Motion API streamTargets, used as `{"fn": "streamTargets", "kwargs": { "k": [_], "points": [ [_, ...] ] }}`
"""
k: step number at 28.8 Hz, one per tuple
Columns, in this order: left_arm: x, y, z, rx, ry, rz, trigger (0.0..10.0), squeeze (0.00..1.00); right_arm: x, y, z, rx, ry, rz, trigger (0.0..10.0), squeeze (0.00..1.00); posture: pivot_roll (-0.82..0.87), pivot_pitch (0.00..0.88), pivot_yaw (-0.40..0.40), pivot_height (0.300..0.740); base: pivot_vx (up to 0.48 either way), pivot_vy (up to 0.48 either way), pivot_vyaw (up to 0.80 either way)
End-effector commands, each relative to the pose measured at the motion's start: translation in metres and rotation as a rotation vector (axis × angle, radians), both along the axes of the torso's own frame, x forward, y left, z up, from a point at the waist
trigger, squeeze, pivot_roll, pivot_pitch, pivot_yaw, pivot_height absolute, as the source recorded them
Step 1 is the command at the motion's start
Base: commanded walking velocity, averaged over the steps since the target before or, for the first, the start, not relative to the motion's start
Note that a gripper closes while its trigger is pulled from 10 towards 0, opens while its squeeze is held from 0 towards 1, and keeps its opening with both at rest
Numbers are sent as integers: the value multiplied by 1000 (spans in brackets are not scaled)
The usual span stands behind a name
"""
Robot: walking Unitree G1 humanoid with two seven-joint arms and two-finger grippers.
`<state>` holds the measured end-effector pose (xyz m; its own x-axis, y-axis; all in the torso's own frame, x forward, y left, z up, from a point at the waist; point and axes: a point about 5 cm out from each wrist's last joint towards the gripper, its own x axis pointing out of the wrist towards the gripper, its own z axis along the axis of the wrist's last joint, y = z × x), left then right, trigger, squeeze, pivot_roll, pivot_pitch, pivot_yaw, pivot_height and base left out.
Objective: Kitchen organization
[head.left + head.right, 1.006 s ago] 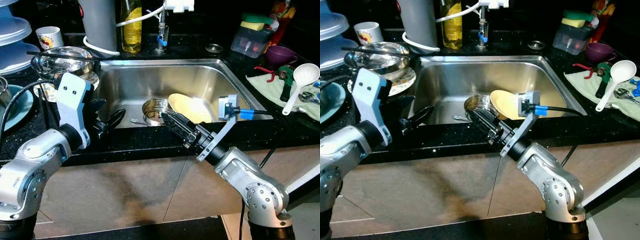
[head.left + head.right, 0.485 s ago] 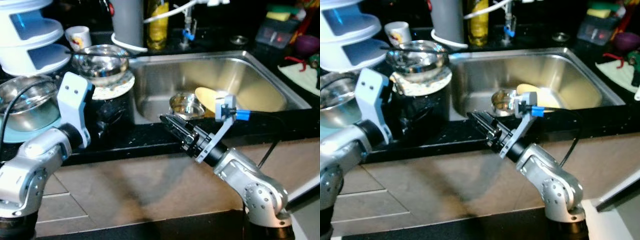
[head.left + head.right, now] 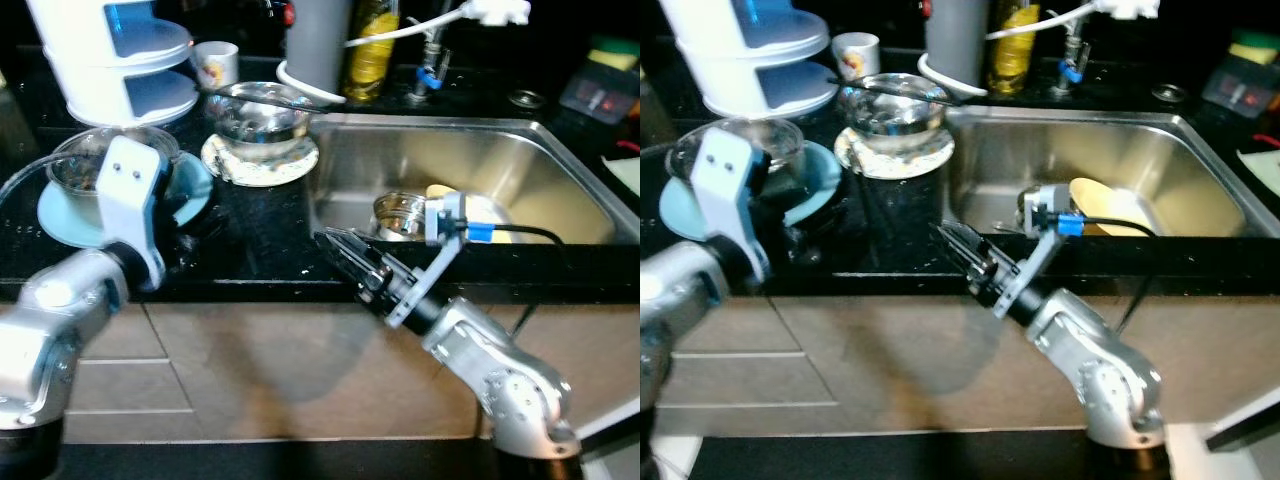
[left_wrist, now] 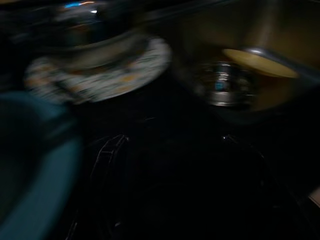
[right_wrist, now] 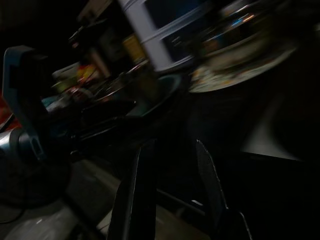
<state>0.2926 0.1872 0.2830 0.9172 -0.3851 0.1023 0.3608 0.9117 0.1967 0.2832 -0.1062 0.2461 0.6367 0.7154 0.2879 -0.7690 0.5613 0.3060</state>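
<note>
A black countertop (image 3: pixel 250 230) runs across the scene, with a steel sink (image 3: pixel 560 190) set into it on the robot's right. Below the counter edge are pale cabinet fronts (image 3: pixel 250 370).

On the counter to the left stands a white two-tier container (image 3: pixel 115 55). In front of it lies a light blue plate (image 3: pixel 195 190) carrying one steel bowl (image 3: pixel 735 145). Between that and the sink sits one patterned plate (image 3: pixel 262 168) with a second steel bowl (image 3: pixel 258 108) on it and a dark utensil (image 3: pixel 895 88) laid across the bowl's rim. Behind stand one grey cylinder (image 3: pixel 318 40), one yellow bottle (image 3: pixel 372 45) and one small white cup (image 3: pixel 215 62).

Inside the sink lie one steel bowl (image 3: pixel 398 212) and one yellow plate (image 3: pixel 1110 205), touching or nearly so.

The right gripper (image 3: pixel 345 258) hangs in front of the counter edge, just left of the sink's near corner, fingers pointing toward the robot's left. The sink dishes lie behind and to its right; the patterned plate lies farther back to its left. In the right wrist view its two fingers (image 5: pixel 142 195) stand slightly apart with nothing between them.

The left gripper (image 3: pixel 790 240) hovers over the counter's front edge, just beside the blue plate. The left wrist view is dark and blurred, so I cannot tell how its fingers stand; it shows the blue plate's rim near and the patterned plate beyond.
</note>
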Motion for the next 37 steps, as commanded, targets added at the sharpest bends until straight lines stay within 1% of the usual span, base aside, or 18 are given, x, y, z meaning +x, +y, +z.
{"fn": "streamTargets", "kwargs": {
  "k": [1, 5, 10, 13, 19, 24, 25, 27, 29, 30, 32, 33, 34, 35, 36, 37],
  "points": [
    [0, 1, -1, 23, -4, 19, 10000, 0, -1, -1, -1, 2, 0, -4, 10000, 0, -17, 173, -47, 740, 0, 0, 0],
    [2, 4, 1, 14, -21, 40, 10000, 0, -1, -1, 0, 2, -2, -4, 10000, 0, -18, 175, -48, 740, 0, 0, 0],
    [2, 6, 4, 24, -26, 45, 10000, 0, -1, -2, 0, 2, -4, -4, 10000, 0, -15, 174, -49, 740, 0, 0, 0],
    [2, 11, 9, 25, -37, 64, 10000, 0, 0, -2, 1, 2, -7, -6, 10000, 0, -11, 173, -50, 740, 0, 0, 0],
    [1, 12, 11, 16, -43, 49, 10000, 0, 3, -2, 2, 1, -11, -27, 10000, 0, -11, 172, -49, 740, 0, 0, 0],
    [0, 8, 14, 24, -74, 26, 10000, 0, 7, -5, 4, 13, -13, -64, 10000, 0, -12, 171, -49, 740, 0, 0, 0],
    [-2, 6, 15, 18, -80, -2, 10000, 0, 7, -5, 5, 22, -16, -60, 10000, 0, -14, 169, -49, 740, 0, 0, 0],
    [-5, 8, 18, 73, -91, -15, 10000, 0, 6, -5, 7, 23, -26, -43, 10000, 0, -17, 171, -49, 740, 0, 0, 0],
    [-4, 15, 25, 134, -115, 38, 10000, 0, 5, -4, 8, 20, -30, -35, 10000, 0, -17, 171, -49, 740, 0, 0, 0],
    [-4, 19, 30, 136, -124, 55, 10000, 0, 5, -4, 8, 21, -29, -34, 10000, 0, -17, 171, -49, 740, 0, 0, 0],
    [-11, 20, 41, 118, -146, -10, 10000, 0, 5, -5, 7, 19, -27, -33, 10000, 0, -13, 170, -55, 740, 0, 0, 0],
    [-11, 20, 41, 118, -146, -10, 10000, 0, 5, -5, 7, 19, -27, -33, 10000, 0, -13, 170, -55, 740, 0, 0, 0],
    [-18, 20, 42, 131, -123, -98, 10000, 0, 5, -5, 6, 19, -25, -30, 10000, 0, -12, 170, -57, 740, 0, 0, 0],
    [-18, 20, 42, 131, -123, -98, 10000, 0, 5, -5, 6, 19, -25, -30, 10000, 0, -12, 170, -57, 740, 0, 0, 0],
    [-26, 21, 40, 173, -86, -172, 10000, 0, 5, -4, 6, 18, -25, -26, 10000, 0, -12, 170, -57, 740, 0, 0, 0],
    [-37, 27, 33, 305, -11, -235, 10000, 0, 4, -3, 6, 18, -26, -19, 10000, 0, -13, 170, -57, 740, 0, 0, 0]
  ]
}}
